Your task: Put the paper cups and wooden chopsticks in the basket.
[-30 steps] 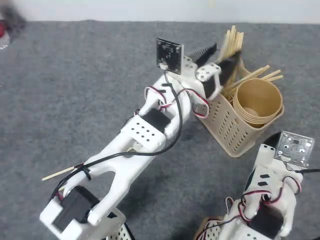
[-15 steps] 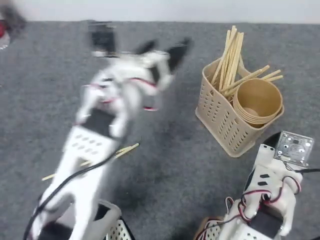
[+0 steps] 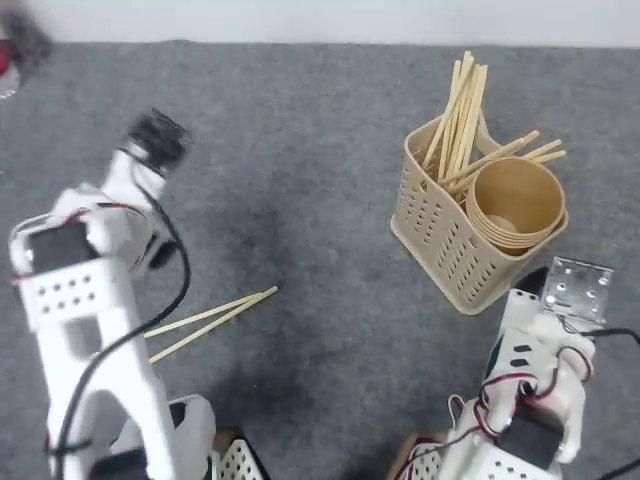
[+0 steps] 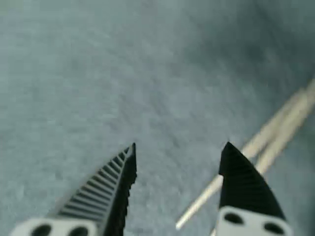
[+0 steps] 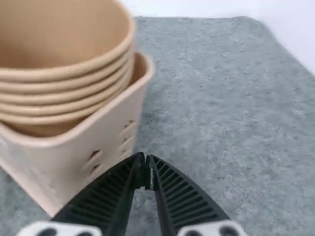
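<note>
Here the left gripper (image 4: 180, 145) hangs low over the bench (image 3: 330, 130) with its jaws spread wide and nothing between them. The loose chopsticks (image 3: 215, 311), a pair, lie flat on the bench just beside one fingertip (image 4: 236, 167). Their near end reaches into the gap between the jaws, and the rest runs out past that fingertip. Well away from this gripper stands the basket (image 3: 440, 240), which holds a nested stack of cups (image 3: 515, 200) and a sheaf of stowed chopsticks (image 3: 462, 100) leaning upright. The right gripper (image 5: 146, 162) is pinched shut on nothing, with the basket wall just ahead of it. Probable faults: the pair is splayed, so a closing stroke may catch one stick and leave the other. The sticks are thin and lie flat, so the fingertips may ride over them. A grasp near an end would let the free length droop and strike the basket rim or the stowed chopsticks. Orientation: the long axis of the pair is level with the bench and oblique to the line between the fingertips. In the high view it runs diagonally, with the touching tips pointing toward the basket and the spread ends toward the left arm's base.
</note>
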